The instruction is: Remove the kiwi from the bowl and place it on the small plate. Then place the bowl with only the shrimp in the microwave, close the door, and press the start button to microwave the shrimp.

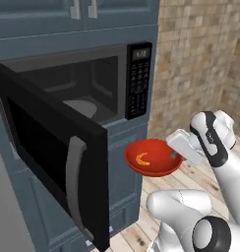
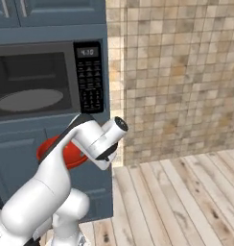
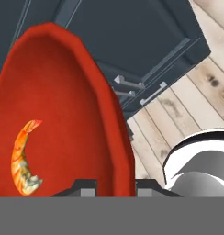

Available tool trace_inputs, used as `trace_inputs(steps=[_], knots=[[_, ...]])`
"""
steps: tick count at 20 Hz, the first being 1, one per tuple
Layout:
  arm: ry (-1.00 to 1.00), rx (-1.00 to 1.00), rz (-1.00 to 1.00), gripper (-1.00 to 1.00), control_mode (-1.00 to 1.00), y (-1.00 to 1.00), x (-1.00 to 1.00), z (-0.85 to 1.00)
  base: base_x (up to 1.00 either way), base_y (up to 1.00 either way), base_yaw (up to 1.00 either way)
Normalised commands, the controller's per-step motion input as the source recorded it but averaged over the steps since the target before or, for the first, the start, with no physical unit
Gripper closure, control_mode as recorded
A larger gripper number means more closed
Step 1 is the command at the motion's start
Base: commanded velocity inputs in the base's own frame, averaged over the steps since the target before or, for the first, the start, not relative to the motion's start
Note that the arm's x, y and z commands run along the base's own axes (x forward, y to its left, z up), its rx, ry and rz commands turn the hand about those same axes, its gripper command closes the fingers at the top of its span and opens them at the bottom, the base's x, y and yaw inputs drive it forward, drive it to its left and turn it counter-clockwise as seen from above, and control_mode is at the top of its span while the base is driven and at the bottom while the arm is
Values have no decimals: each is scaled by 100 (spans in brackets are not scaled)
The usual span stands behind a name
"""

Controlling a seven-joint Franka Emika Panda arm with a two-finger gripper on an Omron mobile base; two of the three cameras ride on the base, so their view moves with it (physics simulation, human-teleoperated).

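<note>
One shrimp (image 1: pixel 142 159) lies in the red bowl (image 1: pixel 159 162). You see the hand (image 3: pixel 115 186) clamped on the bowl's rim, one finger inside and one outside, holding it in the air just below and right of the microwave (image 1: pixel 100 83), whose door (image 1: pixel 53 152) stands open.

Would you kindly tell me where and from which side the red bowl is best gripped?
By its thin rim. The bowl is wide and shallow, so only the rim fits between the fingers; the hand pinches it on the side away from the shrimp.
</note>
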Motion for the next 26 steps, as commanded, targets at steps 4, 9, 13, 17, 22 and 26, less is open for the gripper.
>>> trace_inputs(steps=[4,9,13,17,22,26], knots=[[0,0,0,100,100,0,0,0,70,-1,42],[0,0,0,100,100,0,0,0,9,-16,45],[0,0,0,100,100,0,0,0,1,-11,35],[0,0,0,100,100,0,0,0,26,-3,30],[0,0,0,100,100,0,0,0,31,1,23],[0,0,0,100,100,0,0,0,24,0,16]])
